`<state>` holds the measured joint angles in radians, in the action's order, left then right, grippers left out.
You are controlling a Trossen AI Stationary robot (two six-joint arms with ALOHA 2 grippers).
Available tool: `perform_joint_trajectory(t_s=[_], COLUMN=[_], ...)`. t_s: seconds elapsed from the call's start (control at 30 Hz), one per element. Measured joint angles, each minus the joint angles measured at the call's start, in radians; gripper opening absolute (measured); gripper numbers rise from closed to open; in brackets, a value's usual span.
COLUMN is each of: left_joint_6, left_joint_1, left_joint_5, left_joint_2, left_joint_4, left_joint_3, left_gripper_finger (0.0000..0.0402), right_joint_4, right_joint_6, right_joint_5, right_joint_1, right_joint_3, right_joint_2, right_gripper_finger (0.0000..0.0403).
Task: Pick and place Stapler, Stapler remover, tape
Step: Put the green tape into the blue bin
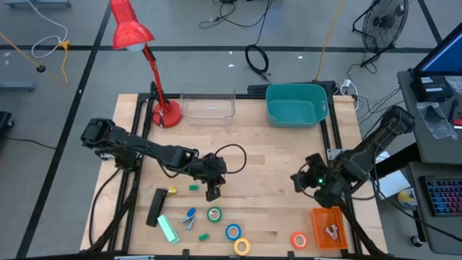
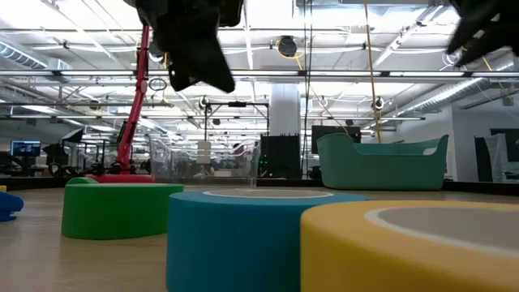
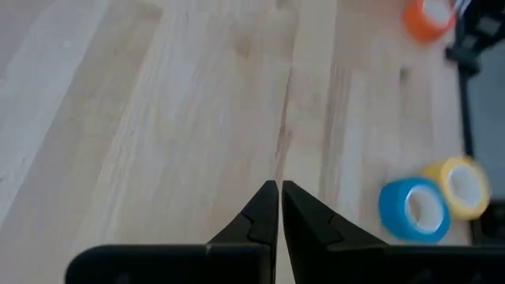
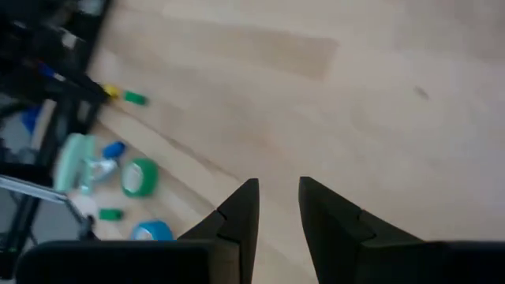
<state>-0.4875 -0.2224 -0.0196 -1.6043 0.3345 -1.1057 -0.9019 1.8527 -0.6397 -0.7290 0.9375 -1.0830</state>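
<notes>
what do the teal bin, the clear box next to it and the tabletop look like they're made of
Teal bin: probably moulded plastic, matte; uniform colour, rounded corners, curved rim.
Clear box: likely hard transparent plastic, glossy; the table shows through its walls. Glass can't be ruled out.
Tabletop: wood, seemingly butcher-block, with a smooth light finish; parallel pale strips and grain lines show in the left wrist view.

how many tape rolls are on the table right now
4, all near the table's front edge: green roll nearest the left gripper, blue roll beside it, yellow roll at the edge, orange roll apart to the right by the orange tray.
</notes>
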Motion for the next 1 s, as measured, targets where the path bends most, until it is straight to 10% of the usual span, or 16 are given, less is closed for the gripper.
perform_joint_trajectory(t_s=[0.53, 1.0], left_joint_6=[-0.223, -0.44], left_joint_1=[0.067, -0.174], left_joint_5=[0.188, 0.012], left_joint_2=[0.045, 0.28], left_joint_4=[-0.411, 0.507], left_joint_3=[-0.01, -0.235], left_gripper_finger=[0.0021, 0.0013], right_joint_4=[0.396, 0.454], right_joint_6=[-0.889, -1.024], right_joint_5=[0.245, 0.356], right_joint_1=[0.441, 0.611], right_joint_3=[0.0, 0.0], right_joint_2=[0.111, 0.084], right_gripper_finger=[0.0089, 0.0089])
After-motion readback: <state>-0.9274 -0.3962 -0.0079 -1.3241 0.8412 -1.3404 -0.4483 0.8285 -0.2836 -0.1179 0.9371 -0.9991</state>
